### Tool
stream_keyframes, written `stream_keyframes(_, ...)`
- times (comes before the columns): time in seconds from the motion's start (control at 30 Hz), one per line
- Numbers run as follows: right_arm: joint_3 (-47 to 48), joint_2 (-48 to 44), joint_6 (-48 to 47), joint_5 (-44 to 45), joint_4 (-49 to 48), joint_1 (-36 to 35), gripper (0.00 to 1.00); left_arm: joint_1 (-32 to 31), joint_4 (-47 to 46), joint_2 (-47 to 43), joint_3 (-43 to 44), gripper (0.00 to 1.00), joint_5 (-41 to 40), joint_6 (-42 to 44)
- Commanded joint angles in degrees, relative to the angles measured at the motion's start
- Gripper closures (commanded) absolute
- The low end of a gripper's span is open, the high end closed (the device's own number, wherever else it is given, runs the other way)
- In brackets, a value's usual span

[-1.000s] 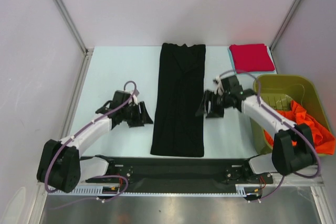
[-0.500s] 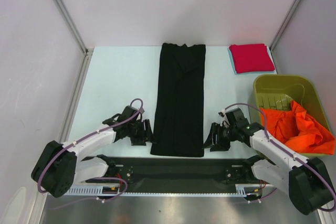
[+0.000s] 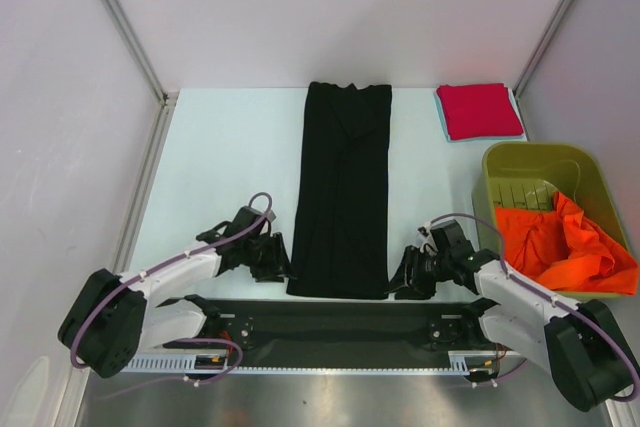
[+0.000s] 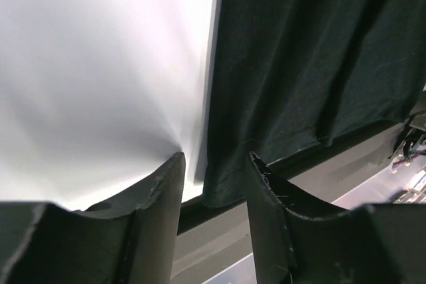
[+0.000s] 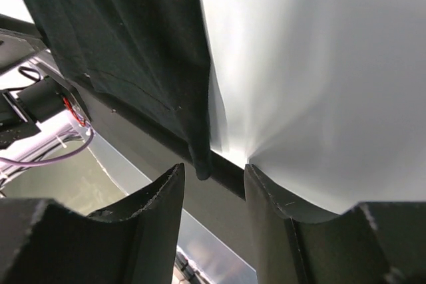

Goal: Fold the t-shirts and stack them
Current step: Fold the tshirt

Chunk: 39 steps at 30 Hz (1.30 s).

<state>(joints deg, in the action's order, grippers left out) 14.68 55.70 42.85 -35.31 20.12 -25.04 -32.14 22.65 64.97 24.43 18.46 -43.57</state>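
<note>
T-shirts, three in all, one of each colour. Black t-shirt (image 3: 342,197), one: folded into a long narrow strip at the middle of the table (image 3: 220,167). Its long axis runs near to far, with the stitched hem at the near end, at the table's near edge, and the other end pointing to the far wall. Red t-shirt (image 3: 480,110), one: folded into a flat square at the far right corner. It lies on a pale blue layer (image 3: 441,119) that we cannot identify. Orange t-shirt (image 3: 560,242), one: crumpled and unfolded, in the near part of the olive-green bin (image 3: 520,162) at the right edge, spilling over its right rim. Grippers, two, both low at the near end of the black strip. We find the left gripper (image 3: 272,255) at the near left corner, its jaws narrowly parted, with the hem corner seen in the gap between the fingers (image 4: 163,191). The right gripper (image 3: 408,275) is at the near right corner, likewise narrowly parted, with that cloth corner showing in its gap. Neither has closed on the cloth.
</note>
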Motion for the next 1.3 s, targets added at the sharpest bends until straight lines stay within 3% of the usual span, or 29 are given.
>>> stream_keyframes(0.0,-0.3,0.8,1.8,-1.5,-4.5,-0.4,0.54,-1.2,1.5,-1.2,-1.8,0.53,-0.3,-1.5)
stream_keyframes(0.27,-0.4,3.4,2.1,-1.3,-6.7,-0.9,0.55,-2.1,-1.2,-1.3,-4.2,0.51,2.6,-3.0)
stream_keyframes(0.47,-0.3,6.0,2.4,-1.8,-8.8,-1.8,0.61,-2.1,-1.6,-2.4,-5.5,0.58,2.7,-4.0)
stream_keyframes(0.53,-0.1,6.3,2.5,-2.0,-8.9,-2.1,0.68,-2.1,-1.7,-2.8,-6.0,0.61,2.6,-4.6)
stream_keyframes(0.57,-0.1,6.3,2.7,-2.0,-8.9,-2.3,0.71,-2.1,-1.6,-2.9,-6.1,0.64,2.6,-4.7)
stream_keyframes(0.6,-0.2,6.1,2.5,-1.9,-8.2,-2.5,0.86,-2.1,-1.6,-2.7,-6.1,0.77,2.6,-4.8)
stream_keyframes(0.63,-0.1,5.3,2.5,-1.5,-7.3,-2.6,0.94,-2.2,-1.5,-2.5,-6.3,0.84,2.6,-4.9)
stream_keyframes(0.67,-0.1,4.7,2.5,-1.3,-6.4,-2.5,0.98,-2.2,-1.4,-2.4,-6.6,0.99,2.6,-5.1)
stream_keyframes(0.9,1.9,-2.3,2.4,2.4,2.0,-2.9,1.00,-2.3,-1.1,-2.7,-6.3,1.00,3.9,-4.6)
stream_keyframes(1.03,5.7,-3.8,1.4,4.1,5.1,-3.1,1.00,-2.6,1.2,-3.8,-1.8,1.00,4.3,-3.5)
stream_keyframes(1.13,9.9,-2.4,0.9,3.5,4.5,-0.5,1.00,-2.2,2.9,-2.6,6.4,1.00,3.0,-2.9)
stream_keyframes(1.27,19.1,7.8,-6.2,2.1,4.6,6.9,1.00,2.3,4.9,10.3,18.4,1.00,2.6,2.8)
